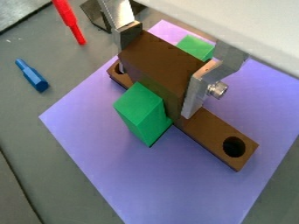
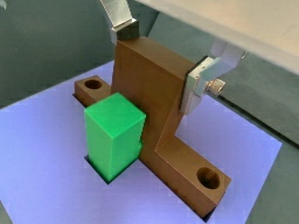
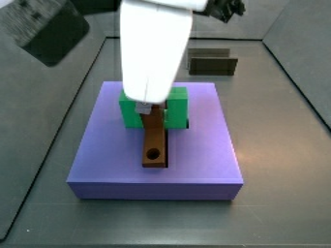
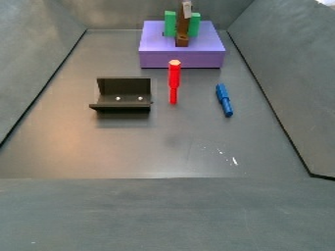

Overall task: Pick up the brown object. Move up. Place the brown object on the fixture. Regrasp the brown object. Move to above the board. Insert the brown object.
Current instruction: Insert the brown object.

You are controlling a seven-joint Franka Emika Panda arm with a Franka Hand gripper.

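Note:
The brown object [image 1: 152, 61] [image 2: 149, 83] lies in the lengthwise slot of the lavender board [image 1: 93, 153] [image 2: 47, 179], its thick middle part standing upright and a round hole showing at each end. In both wrist views my gripper [image 1: 162, 70] [image 2: 160, 66] is shut on that upright part, one silver finger against each side. A green block [image 1: 142, 112] [image 2: 114, 131] stands against the brown object. In a side view the brown bar [image 3: 155, 145] runs down the board [image 3: 195, 165] below my white arm. The fixture [image 4: 120, 95] stands apart on the floor.
A red peg [image 4: 173, 80] stands and a blue peg [image 4: 224, 99] lies on the grey floor near the board [image 4: 203, 54]. Both pegs also show in a wrist view, the red peg [image 1: 70, 19] and the blue peg [image 1: 31, 75]. Grey walls surround the floor.

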